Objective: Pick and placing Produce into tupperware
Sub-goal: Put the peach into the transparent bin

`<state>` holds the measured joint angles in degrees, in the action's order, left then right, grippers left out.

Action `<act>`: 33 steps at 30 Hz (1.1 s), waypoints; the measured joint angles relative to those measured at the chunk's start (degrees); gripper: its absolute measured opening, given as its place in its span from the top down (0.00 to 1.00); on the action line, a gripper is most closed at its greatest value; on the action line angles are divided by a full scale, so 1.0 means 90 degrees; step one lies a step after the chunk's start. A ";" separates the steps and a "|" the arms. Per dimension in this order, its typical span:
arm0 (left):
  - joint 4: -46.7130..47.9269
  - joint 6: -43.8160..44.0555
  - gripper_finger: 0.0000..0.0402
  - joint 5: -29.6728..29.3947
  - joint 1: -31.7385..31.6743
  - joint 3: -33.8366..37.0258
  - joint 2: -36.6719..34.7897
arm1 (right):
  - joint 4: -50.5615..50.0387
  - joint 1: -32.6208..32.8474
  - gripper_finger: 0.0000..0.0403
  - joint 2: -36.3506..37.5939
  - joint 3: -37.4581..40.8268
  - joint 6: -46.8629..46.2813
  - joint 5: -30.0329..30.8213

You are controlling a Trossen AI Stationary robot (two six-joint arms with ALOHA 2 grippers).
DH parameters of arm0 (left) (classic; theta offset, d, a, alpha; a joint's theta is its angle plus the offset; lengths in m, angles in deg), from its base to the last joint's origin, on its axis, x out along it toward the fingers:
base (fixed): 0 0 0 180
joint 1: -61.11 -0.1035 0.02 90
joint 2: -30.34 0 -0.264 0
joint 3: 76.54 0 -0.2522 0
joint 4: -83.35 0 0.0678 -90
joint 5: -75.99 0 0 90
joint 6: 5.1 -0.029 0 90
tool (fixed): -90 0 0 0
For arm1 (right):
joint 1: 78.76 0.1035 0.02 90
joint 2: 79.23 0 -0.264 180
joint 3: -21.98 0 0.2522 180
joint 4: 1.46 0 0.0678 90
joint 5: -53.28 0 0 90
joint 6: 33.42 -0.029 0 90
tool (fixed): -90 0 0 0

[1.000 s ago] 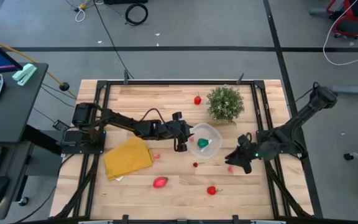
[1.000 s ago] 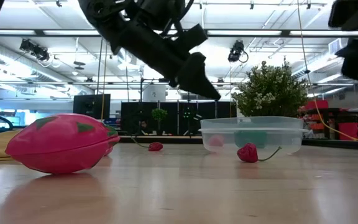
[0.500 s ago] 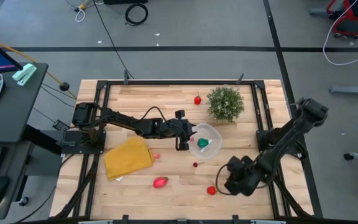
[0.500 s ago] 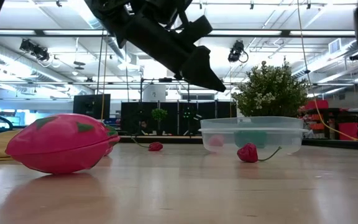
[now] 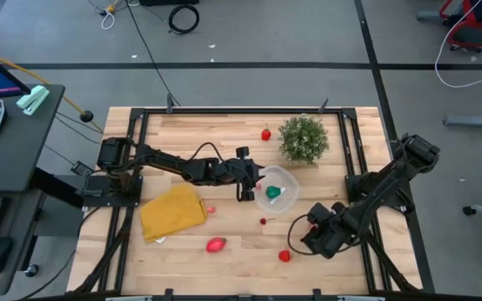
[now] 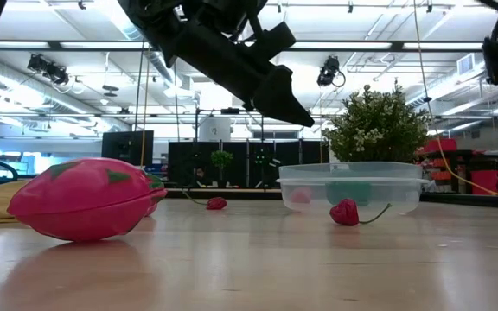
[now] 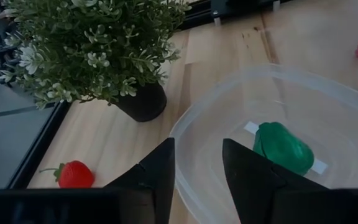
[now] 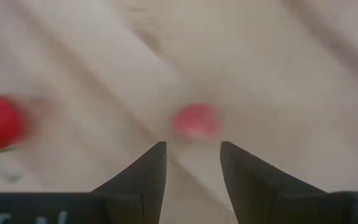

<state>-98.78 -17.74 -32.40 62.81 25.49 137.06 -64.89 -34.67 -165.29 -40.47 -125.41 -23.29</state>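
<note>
The left gripper (image 5: 247, 186) hangs fingers apart at the rim of the clear tupperware (image 5: 284, 180) holding a green piece (image 5: 273, 192), while the right gripper (image 5: 306, 236), fingers apart, hovers near a red strawberry (image 5: 284, 256).

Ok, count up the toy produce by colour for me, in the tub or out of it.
Green: 1, the green piece in the tupperware.
Red: 3, the strawberry, the stemmed piece, the front red piece.
Pink: 4, the big pink piece, one by the yellow cloth, one ahead of the right gripper, one that seems to be inside the tupperware.
Total: 8.
</note>
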 joint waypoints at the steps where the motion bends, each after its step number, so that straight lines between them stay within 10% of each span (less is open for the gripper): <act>1: 0.0011 0.0020 0.66 0.0000 0.0001 0.0000 0.0000 | -0.0002 -0.0033 0.60 -0.0039 0.0000 0.0019 -0.0018; 33: 0.0250 0.0719 0.67 0.0002 0.0133 -0.0002 0.0000 | 0.0577 -0.0648 0.46 -0.0185 0.0372 0.1902 -0.0505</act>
<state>-96.53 -11.27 -32.38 64.00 25.47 137.06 -59.70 -40.51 -166.95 -37.12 -108.29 -27.84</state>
